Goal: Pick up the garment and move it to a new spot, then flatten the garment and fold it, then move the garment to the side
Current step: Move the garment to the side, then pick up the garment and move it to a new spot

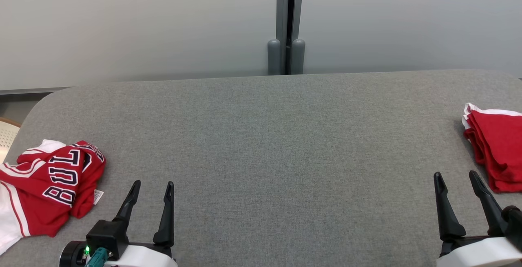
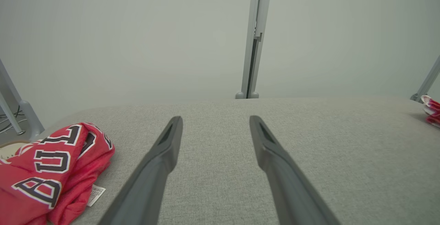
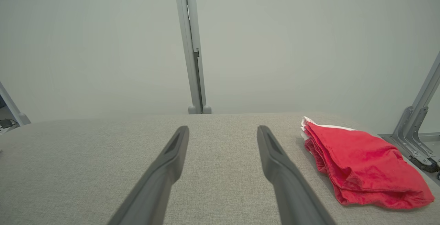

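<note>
Jaws on both sides stand wide with nothing between them. The left gripper [image 1: 153, 184] hovers low over the near edge of the table [image 1: 277, 144], towards its left corner, fingers pointing at the far edge. The right gripper [image 1: 455, 175] does the same near the right corner.

From where I stand, the jersey [image 1: 61, 181] lies crumpled at the table's near left corner, just beside the left gripper and not touching it. It is red with white trim and dark, white-edged letters, and part of it spills over the left edge. A small white label [image 1: 98, 196] pokes out from its side nearest the gripper and rests on the grey cloth.

Across the table, at the right edge, sits a red pile [image 1: 499, 153], folded flat with a white rim showing at its far end. It lies just beyond the right gripper's outer finger, apart from it.

Between the two grippers the grey top runs bare to the far edge. Behind that edge rises a pale wall [image 1: 122, 22], split by a grey post [image 1: 286, 22] about midway along. Past the left edge a tan perforated thing [image 1: 7, 134] peeks in; I cannot tell what it is.
</note>
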